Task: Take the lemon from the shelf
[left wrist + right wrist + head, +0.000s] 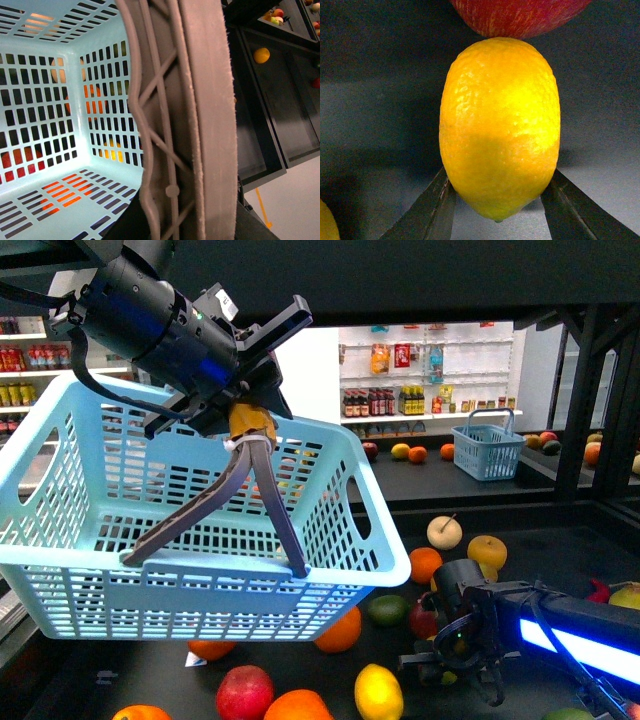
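Across the lower half of your front view: black shelf [560, 555] tray, loose fruit scattered over it. Light blue basket [200, 540] hangs at 9 to 10 o'clock, tilted, above the fruit. At 11 o'clock the left gripper [248, 422] is clamped on the grey handle [200, 125].

At 5 o'clock in the front view the right gripper [497, 177] sits low. Its fingers [432, 210] press both flanks of the lemon [500, 130] near its close end. The lemon rests on the dark tray floor, and from the front it is mostly hidden under the gripper. A red apple [520, 17] touches the lemon's far tip. A second yellow fruit [378, 692] sits at 6 o'clock, just beside the gripper.

Writing: bottle labels [380, 400] on the far white shelves at 1 o'clock are too small for you to read.
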### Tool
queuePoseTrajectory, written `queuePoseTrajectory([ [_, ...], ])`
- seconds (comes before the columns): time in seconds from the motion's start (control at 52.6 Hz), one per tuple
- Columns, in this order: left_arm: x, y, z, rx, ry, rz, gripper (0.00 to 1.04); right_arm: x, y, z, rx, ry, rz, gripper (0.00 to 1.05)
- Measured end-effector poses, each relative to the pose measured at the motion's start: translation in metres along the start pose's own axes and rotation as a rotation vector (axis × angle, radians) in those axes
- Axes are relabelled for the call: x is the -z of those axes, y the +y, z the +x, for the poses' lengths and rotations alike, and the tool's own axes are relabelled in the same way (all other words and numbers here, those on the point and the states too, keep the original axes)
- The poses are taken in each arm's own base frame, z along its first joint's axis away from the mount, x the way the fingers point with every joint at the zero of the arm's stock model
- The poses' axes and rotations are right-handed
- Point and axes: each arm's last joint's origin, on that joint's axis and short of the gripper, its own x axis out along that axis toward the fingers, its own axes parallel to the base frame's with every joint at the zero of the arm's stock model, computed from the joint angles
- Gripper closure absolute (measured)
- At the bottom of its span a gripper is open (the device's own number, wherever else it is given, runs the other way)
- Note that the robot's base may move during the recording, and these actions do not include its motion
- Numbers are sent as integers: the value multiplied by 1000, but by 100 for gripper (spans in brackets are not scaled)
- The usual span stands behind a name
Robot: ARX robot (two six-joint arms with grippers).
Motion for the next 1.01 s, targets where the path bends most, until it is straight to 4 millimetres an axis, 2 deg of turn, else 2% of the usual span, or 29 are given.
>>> queuePoseTrajectory([
  [0.247, 0, 0, 0, 0, 0, 0, 88, -1, -6, 0, 17, -2, -14, 63],
  [0.323, 0, 0, 0, 0, 0, 0, 88, -16, -18, -13, -3, -90, -25, 63],
  [0.343, 0, 0, 0, 0, 0, 0, 88, -20, -22, -20, -13, -110, -20, 63],
  [0.4, 0, 0, 0, 0, 0, 0, 88, -41, -38, -59, -26, -200, -15, 63],
  [0.419, 0, 0, 0, 0, 0, 0, 88, -52, -46, -83, -36, -242, -9, 63],
  [0.476, 0, 0, 0, 0, 0, 0, 88, -72, -60, -136, -58, -326, -4, 63],
  [0.533, 0, 0, 0, 0, 0, 0, 88, -82, -67, -172, -75, -378, -1, 63],
  [0.571, 0, 0, 0, 0, 0, 0, 88, -88, -70, -205, -100, -418, -2, 63],
  [0.647, 0, 0, 0, 0, 0, 0, 88, -89, -70, -243, -145, -448, -8, 63],
  [0.704, 0, 0, 0, 0, 0, 1, 88, -87, -66, -264, -192, -455, -13, 63],
  [0.761, 0, 0, 0, 1, 1, 1, 88, -82, -60, -275, -248, -443, -13, 63],
  [0.875, 0, 0, 0, 0, 0, 0, 88, -75, -41, -286, -381, -397, -16, 63],
  [1.009, 0, 0, 0, 1, 1, 1, 88, -77, -20, -299, -490, -401, -18, 63],
])
